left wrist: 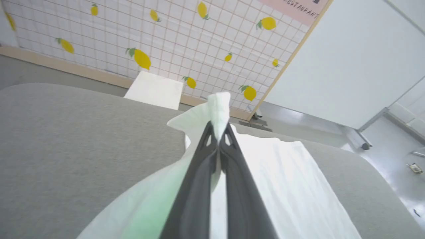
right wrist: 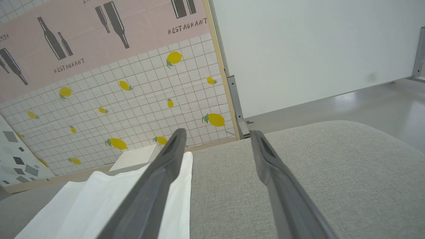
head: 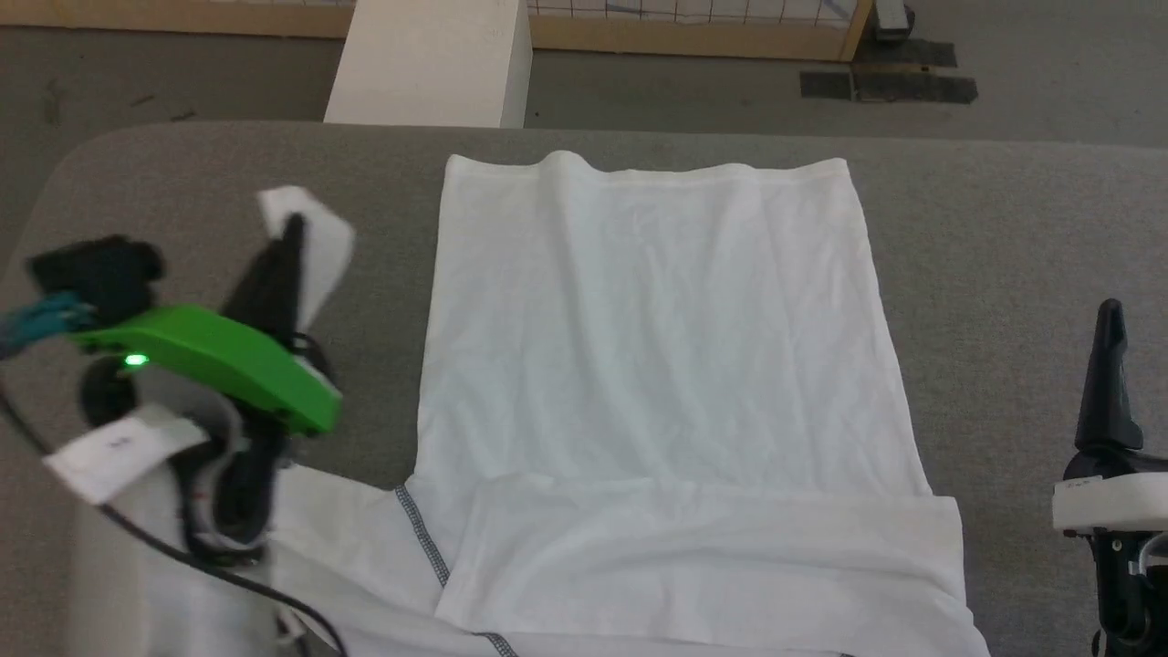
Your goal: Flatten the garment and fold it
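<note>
Pinches an edge of the garment (head: 657, 365) in the tightly closed left gripper (left wrist: 217, 127); holds the right gripper (right wrist: 217, 132) wide apart, empty.

The garment (head: 657, 365) runs off the head view's bottom edge, so its near end is cut off, and its left sleeve is partly hidden behind the left arm. The left gripper (head: 293, 226) is blurred there, and the white label on its wrist is too smeared to read. The right gripper (head: 1109, 315) is clipped by the right and bottom edges. The white box (head: 429, 64) is cut off at the top.
</note>
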